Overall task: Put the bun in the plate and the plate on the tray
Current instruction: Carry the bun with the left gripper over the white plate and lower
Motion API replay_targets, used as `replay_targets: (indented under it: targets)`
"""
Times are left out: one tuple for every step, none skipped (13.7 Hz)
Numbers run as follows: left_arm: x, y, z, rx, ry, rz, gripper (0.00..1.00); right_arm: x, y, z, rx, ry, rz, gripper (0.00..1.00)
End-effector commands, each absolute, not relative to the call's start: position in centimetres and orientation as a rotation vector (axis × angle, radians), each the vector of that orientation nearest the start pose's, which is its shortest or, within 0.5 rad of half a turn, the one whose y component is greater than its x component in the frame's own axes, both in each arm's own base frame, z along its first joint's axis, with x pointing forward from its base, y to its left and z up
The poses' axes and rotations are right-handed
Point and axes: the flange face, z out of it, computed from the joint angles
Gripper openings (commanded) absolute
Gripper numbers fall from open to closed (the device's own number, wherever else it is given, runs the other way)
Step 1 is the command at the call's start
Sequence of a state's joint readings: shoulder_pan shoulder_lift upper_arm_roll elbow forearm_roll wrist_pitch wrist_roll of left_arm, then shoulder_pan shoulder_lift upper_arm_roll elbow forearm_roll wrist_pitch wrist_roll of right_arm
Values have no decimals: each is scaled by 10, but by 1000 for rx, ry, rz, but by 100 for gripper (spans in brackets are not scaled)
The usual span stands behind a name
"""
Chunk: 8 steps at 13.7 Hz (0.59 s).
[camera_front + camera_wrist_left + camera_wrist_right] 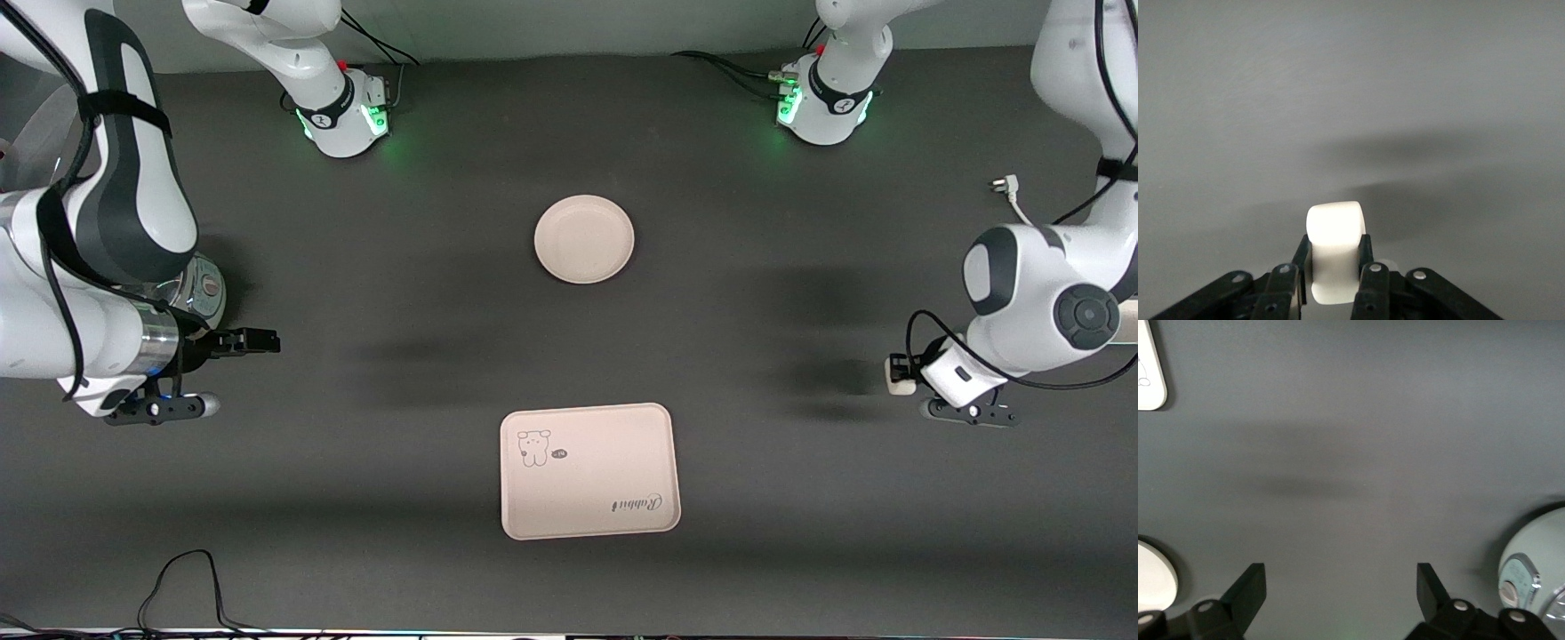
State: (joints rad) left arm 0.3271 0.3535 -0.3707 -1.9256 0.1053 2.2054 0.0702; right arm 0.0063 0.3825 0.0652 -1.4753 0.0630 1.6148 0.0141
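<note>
The bun (pixel 1333 230), a small off-white rounded lump, sits between the black fingers of my left gripper (pixel 1333 252), which is shut on it. In the front view the bun (pixel 899 375) and left gripper (pixel 896 373) are low over the dark table at the left arm's end. The round cream plate (pixel 584 238) lies mid-table, nearer the robots' bases. The rectangular tray (pixel 589 469) with its animal drawing lies nearer the front camera than the plate. My right gripper (pixel 262 341) (pixel 1341 587) hangs open and holds nothing, at the right arm's end.
A pale round device (pixel 203 290) (pixel 1535 577) sits beside the right gripper. A tray corner (pixel 1148 367) and the plate's rim (pixel 1155 577) show in the right wrist view. A black cable (pixel 182 582) loops at the table's front edge. A white plug (pixel 1003 186) lies by the left arm.
</note>
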Motion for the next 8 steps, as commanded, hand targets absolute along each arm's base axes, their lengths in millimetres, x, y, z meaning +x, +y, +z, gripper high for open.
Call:
replay_targets:
  targets:
    - [584,-92,365,-3208,257,121,31,649,55,439,-2960,-48,388,100]
    - [572,-129,378,-3228,240,146,31,650,59,434,-2929,-40,400,100]
    - [546,-194,397,-3236,167,158,32,649,69,430,-2877,-37,415,100]
    - [528,-238,404,-3243,137,148,32,649,75,423,-2843,-35,438,100]
    - [508,-281,409,-3259,80,145,32,647,81,419,-2833,-37,457,100]
    - [487,-322,411,-3279,8,129,32,644,89,415,-2832,-50,484,100]
    - [460,-363,403,-3294,-17,113,33,640,87,409,-2825,-48,518,100]
    - [434,-398,398,-3315,7,87,35,638,84,402,-2814,-58,544,100]
